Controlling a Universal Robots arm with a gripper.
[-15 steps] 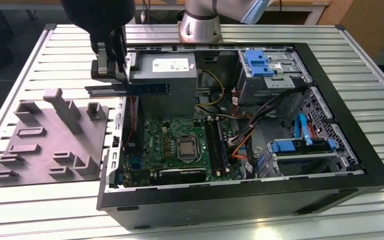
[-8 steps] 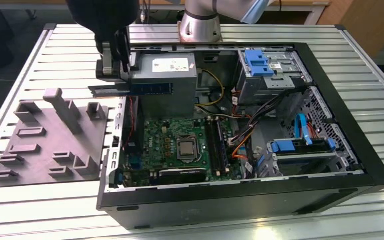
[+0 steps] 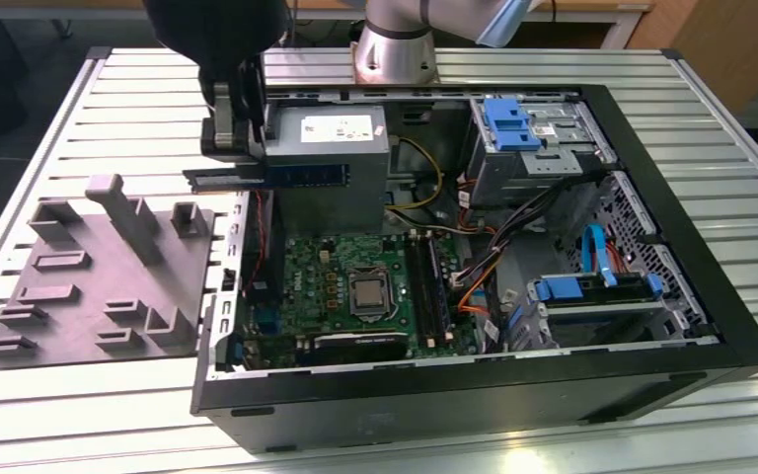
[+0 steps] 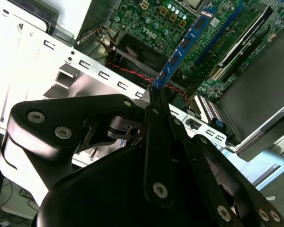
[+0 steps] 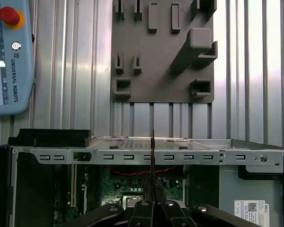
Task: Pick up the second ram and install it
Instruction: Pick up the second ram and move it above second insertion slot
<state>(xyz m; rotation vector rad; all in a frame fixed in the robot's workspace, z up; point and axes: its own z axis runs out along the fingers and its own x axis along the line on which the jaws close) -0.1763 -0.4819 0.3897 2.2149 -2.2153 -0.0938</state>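
Closest to my lens, the gripper [image 4: 153,97] pinches the second ram [image 4: 184,45] near its middle, above the case rim [image 5: 189,156] at eleven o'clock from the memory slots [image 3: 429,286] in the exterior view; I fear that hold lets it tilt and jam.

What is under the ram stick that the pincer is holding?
In the second wrist view, the second ram, shut in the pincer, hangs over the green motherboard and a red-black twisted wire. The stick hides the board parts directly beneath it.
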